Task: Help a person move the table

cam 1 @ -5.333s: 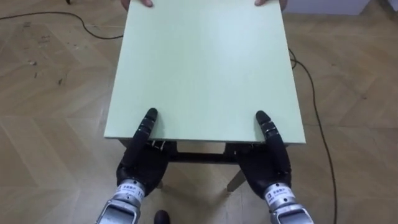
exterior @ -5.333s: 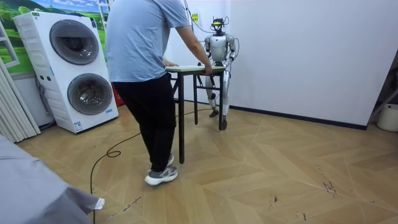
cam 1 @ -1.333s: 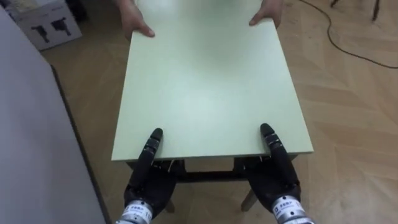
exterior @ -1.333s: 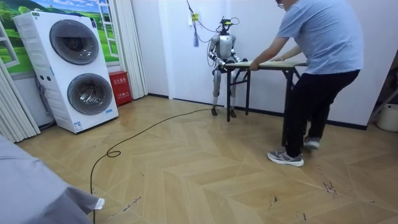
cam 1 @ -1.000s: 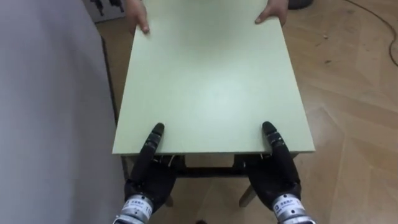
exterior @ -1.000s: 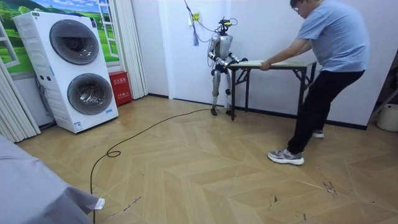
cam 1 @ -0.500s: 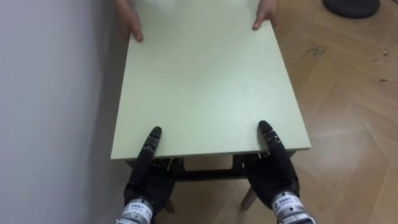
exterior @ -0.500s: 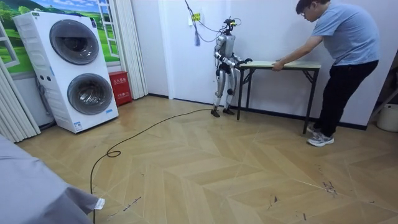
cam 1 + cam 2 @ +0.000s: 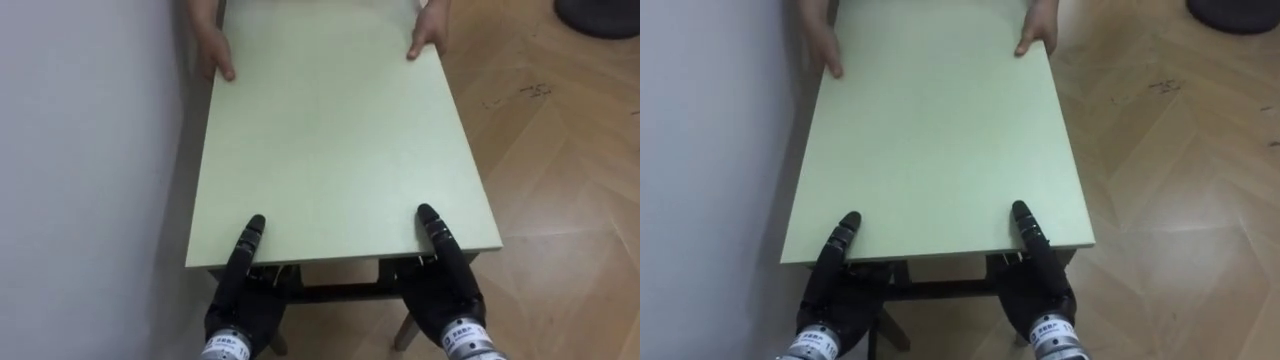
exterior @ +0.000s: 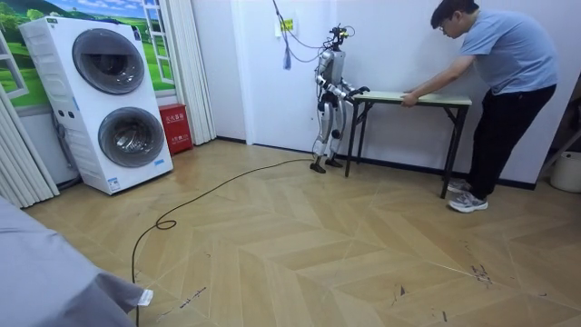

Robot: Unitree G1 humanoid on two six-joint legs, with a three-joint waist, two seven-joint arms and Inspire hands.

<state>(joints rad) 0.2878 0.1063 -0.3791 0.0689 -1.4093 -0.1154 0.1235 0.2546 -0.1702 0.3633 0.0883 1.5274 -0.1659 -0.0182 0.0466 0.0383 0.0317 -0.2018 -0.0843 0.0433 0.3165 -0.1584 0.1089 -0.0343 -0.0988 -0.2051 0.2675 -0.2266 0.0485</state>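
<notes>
Two ends of the table [image 9: 330, 140] are taken, one by the robot and one by a person [image 10: 504, 54], and from where I stand in the room it runs along the white wall [image 9: 80, 150], well away from the stacked washing machines [image 10: 113, 100]. The robot stands at the short end on the room view's left, and the person bends over the opposite end. Looking down from the robot's head, the pale green top stretches straight away from it, long axis pointing at the person, whose hands [image 9: 428, 35] hold the two long edges partway along. The left hand [image 9: 243, 295] sits at the near corner on the wall side and the right hand [image 9: 440, 285] at the near corner over the open wooden floor [image 9: 560, 150]. Each has its thumb laid flat on the top and its palm tucked against the near edge. The rest of each hand goes under the top, so I cannot tell how tightly either is closed on it. What matters for the coming move, I would say, is that the long left edge lies just beside the wall and roughly in line with it, with only a dark sliver between. The left hand is the nearer to that wall, so any further shift sideways has little room there. Whether the legs are on the floor I cannot make out.
</notes>
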